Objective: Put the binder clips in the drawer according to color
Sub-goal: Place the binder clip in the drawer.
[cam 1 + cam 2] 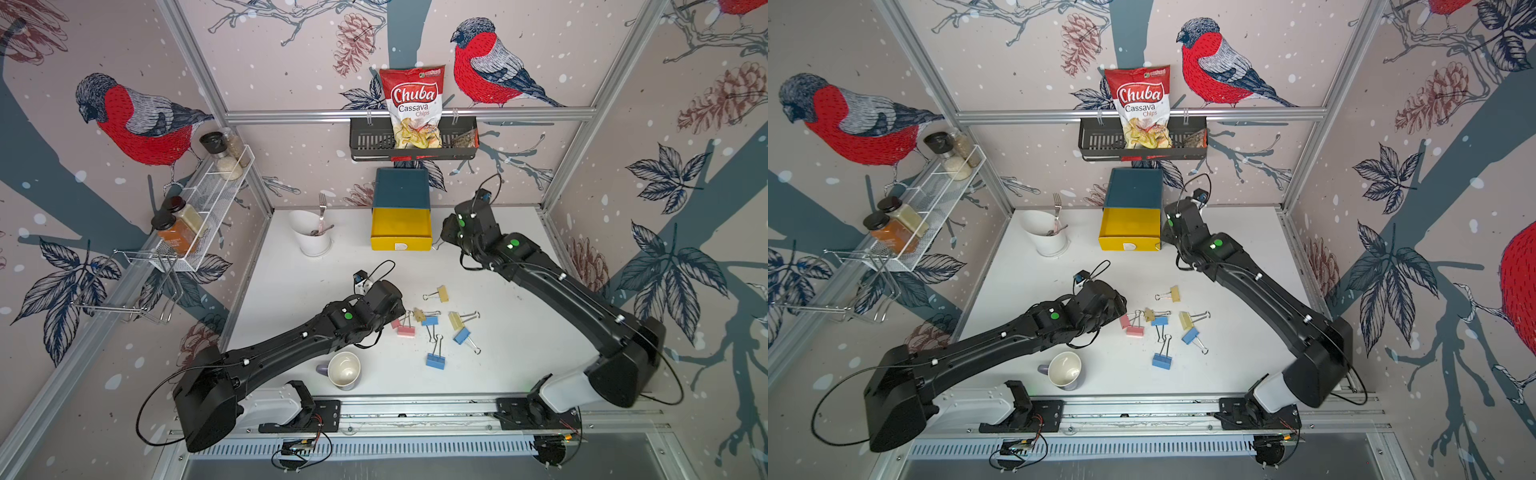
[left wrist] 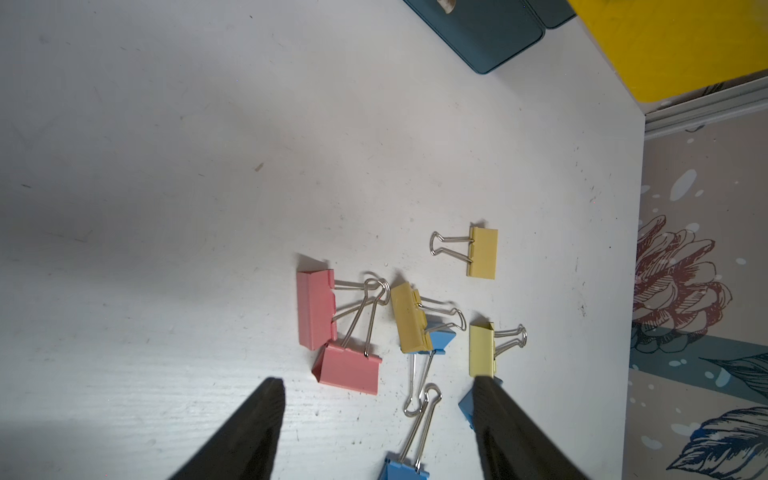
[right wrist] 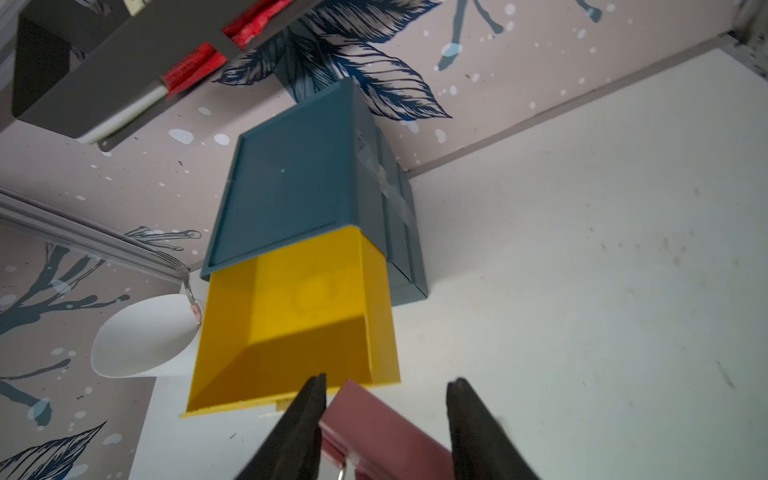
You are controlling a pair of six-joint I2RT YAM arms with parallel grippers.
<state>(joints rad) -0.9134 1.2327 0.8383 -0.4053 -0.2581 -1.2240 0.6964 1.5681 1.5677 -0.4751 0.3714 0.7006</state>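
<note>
My right gripper (image 3: 386,401) is clamped on a pink binder clip (image 3: 374,428), just beside the front corner of the pulled-out yellow top drawer (image 3: 376,311) of the teal drawer unit (image 3: 291,178). My left gripper (image 2: 378,384) hovers with its fingers (image 2: 257,419) wide apart over the other binder clips (image 1: 435,360). These lie loose on the white table (image 1: 291,282): two pink, three yellow, three blue, some overlapping.

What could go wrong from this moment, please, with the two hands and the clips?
1. The right hand holds a pink clip close to the open yellow drawer; released there, it may land on the table.
2. Two loose pink clips have crossed wire handles; the open left hand may lift one and drag the other.
</note>
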